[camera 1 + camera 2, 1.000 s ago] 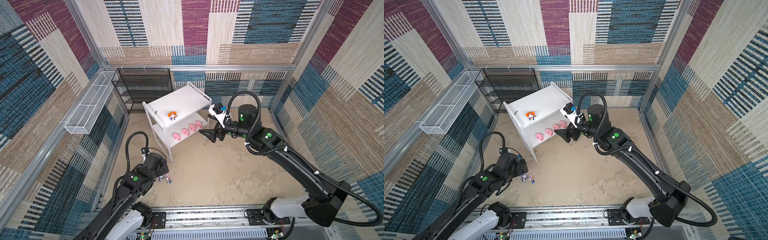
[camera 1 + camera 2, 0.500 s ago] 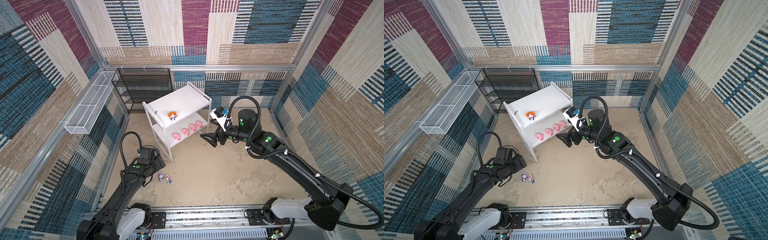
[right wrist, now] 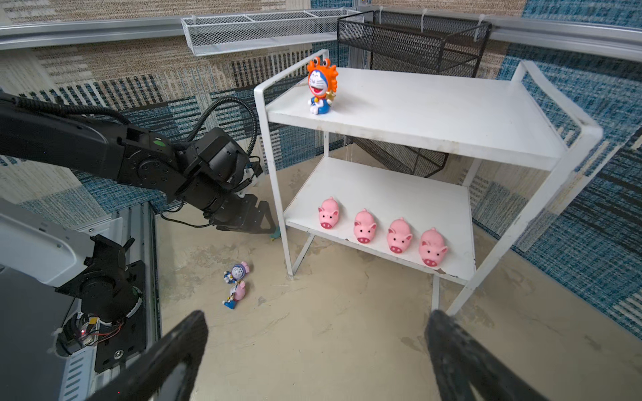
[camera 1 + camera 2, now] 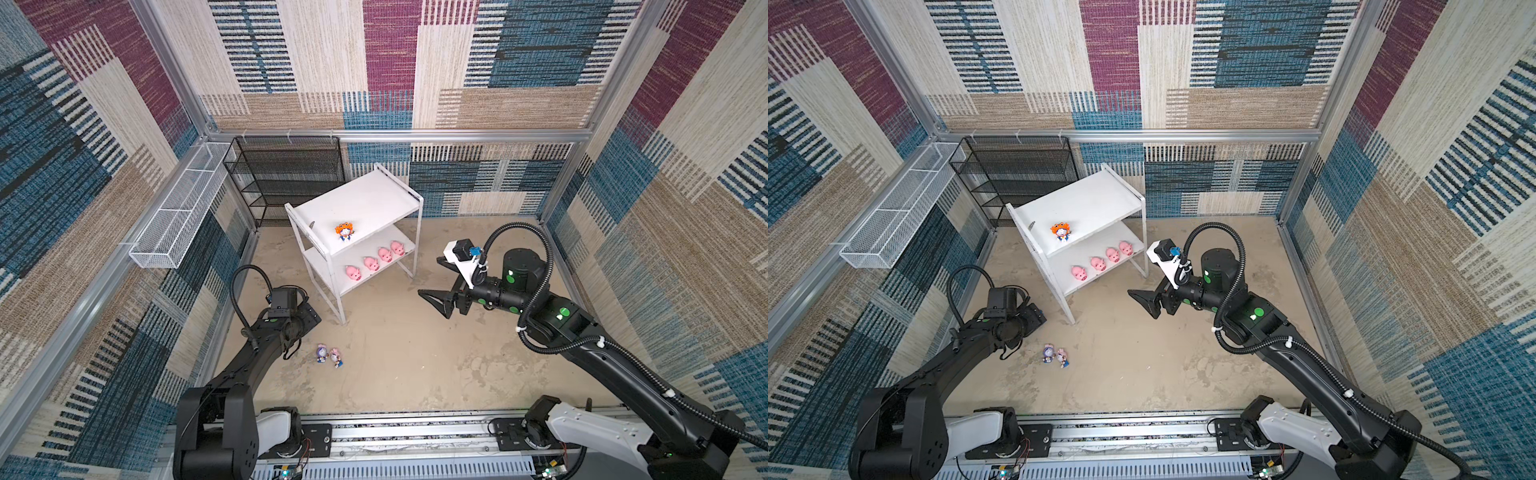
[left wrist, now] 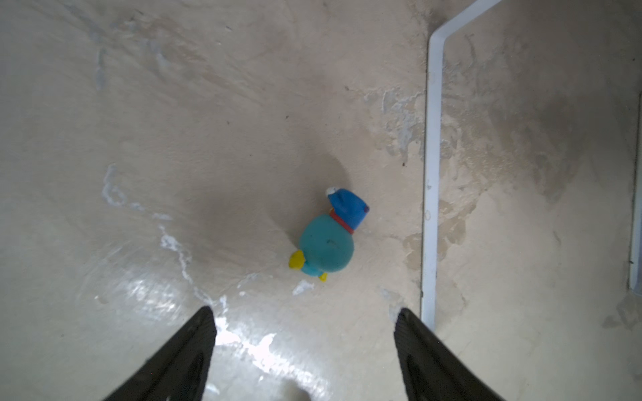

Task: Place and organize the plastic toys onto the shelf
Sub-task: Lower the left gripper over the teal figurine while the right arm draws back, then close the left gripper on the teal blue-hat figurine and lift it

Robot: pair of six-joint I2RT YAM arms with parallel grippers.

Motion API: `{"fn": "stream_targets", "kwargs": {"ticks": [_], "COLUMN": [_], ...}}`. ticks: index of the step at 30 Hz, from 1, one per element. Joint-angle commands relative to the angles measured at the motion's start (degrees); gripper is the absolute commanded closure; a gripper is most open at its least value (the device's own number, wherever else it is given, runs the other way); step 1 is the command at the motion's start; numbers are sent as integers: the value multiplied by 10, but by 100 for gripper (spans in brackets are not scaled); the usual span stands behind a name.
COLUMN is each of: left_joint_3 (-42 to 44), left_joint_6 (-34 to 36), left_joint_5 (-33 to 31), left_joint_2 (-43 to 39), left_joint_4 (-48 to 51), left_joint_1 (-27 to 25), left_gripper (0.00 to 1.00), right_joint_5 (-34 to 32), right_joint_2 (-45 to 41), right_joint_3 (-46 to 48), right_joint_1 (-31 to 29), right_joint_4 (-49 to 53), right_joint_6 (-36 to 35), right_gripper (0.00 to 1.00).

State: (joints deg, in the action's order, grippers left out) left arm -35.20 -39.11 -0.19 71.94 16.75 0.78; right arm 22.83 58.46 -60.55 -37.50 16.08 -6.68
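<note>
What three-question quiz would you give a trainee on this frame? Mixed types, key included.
1. Count: how many pink pigs sit on the lower board of the shelf?
2. True or false: the right gripper holds a toy.
3. Pick one: the figurine on the floor ahead of the left gripper has a hood that is A orange, B blue, C pink.
Key: 1 four; 2 false, its jaws stand open and empty; 3 B.
</note>
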Motion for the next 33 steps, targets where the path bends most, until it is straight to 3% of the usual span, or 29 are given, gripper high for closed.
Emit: {"fn": "stream_targets", "kwargs": {"ticks": [1,12,19,27,33], "left_joint_3": [-14,-15,-13,-6,-8], "left_joint_6": [6,12,16,15,23], "left_joint_5": [-5,-38,-20,-11,6], "left_joint_2": [24,58,78,87,99], "left_joint_4": [-34,-60,-86,-89,-89], "left_joint_1": [2,2,1,1,0], "left_gripper": [21,38,38,55,54], "right_joint_5": [24,51,56,62,61], "right_joint_2": [-11,-12,-11,-10,-11], "right_joint_3": [10,26,35,43,45], "right_joint_1": [-1,-3,-4,-5,-6], "right_joint_4": [-45,-58,-59,-70,-59], "right_joint_6": [12,14,11,12,0], "right_gripper": [0,0,0,0,0]}}
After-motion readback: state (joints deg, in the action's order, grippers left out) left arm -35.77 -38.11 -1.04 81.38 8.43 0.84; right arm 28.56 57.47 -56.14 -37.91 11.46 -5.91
